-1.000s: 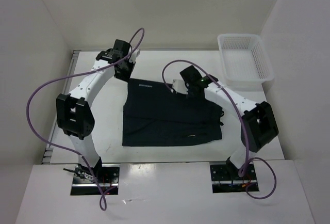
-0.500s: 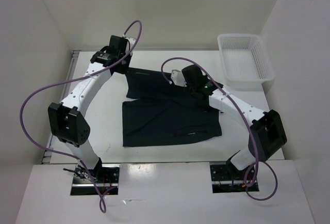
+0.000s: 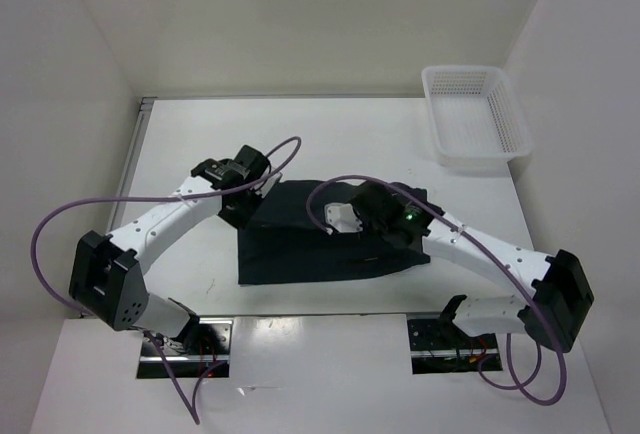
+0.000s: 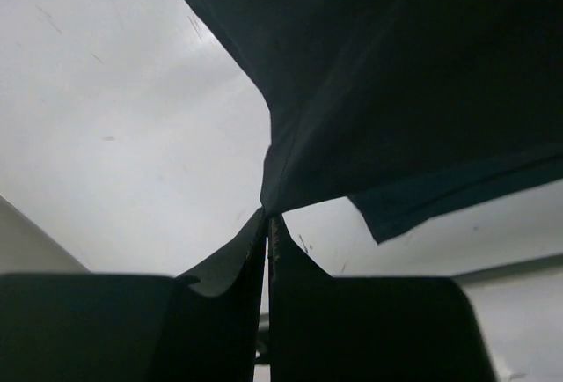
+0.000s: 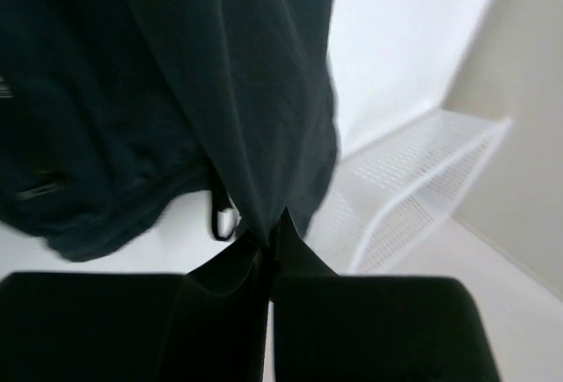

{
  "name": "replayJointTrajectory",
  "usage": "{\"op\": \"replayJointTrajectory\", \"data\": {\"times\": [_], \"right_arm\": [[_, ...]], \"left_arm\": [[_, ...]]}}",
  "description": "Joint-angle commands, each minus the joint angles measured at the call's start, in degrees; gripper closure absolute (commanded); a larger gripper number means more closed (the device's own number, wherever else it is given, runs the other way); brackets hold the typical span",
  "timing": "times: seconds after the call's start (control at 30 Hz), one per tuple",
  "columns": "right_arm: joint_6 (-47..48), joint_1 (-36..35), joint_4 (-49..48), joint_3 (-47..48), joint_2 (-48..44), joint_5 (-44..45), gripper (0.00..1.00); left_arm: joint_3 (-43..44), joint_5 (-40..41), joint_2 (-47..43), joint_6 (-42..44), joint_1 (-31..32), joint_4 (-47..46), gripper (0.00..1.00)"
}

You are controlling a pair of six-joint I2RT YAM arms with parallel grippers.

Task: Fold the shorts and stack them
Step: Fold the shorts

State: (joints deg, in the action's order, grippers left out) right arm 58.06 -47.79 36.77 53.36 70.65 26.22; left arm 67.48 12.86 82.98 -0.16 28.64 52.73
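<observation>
Plainly the shorts (image 3: 330, 249) are light, limp cloth, half folded on the counter (image 3: 180, 144), well apart from the basket (image 3: 480, 157), nearer and to its left. Left jaws and right jaws each pinch shut on a lifted edge; seamed edges should hold best.

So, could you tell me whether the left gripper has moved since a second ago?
Yes. The left gripper was level with the basket; it has pulled back toward the robot, past its near wall, dragging the shorts.
</observation>
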Motion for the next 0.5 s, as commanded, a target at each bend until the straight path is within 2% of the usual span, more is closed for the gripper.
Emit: {"op": "replayJointTrajectory", "data": {"times": [0.0, 0.1, 0.47], "right_arm": [[-4.88, -3.26, 6.81, -1.15, -0.69, -4.94, 1.00], [-5.42, -6.61, 7.35, -3.52, -0.69, -7.40, 1.00], [-4.89, -7.67, 10.69, -8.62, -0.69, -10.22, 1.00]], "left_arm": [[-1.82, -1.61, -2.21, 0.16, 1.67, 5.35, 0.93], [-4.37, -2.93, -1.69, 0.16, 4.13, 6.59, 0.93], [-5.52, -7.24, -1.15, 0.16, 5.28, 11.34, 0.93]]}}
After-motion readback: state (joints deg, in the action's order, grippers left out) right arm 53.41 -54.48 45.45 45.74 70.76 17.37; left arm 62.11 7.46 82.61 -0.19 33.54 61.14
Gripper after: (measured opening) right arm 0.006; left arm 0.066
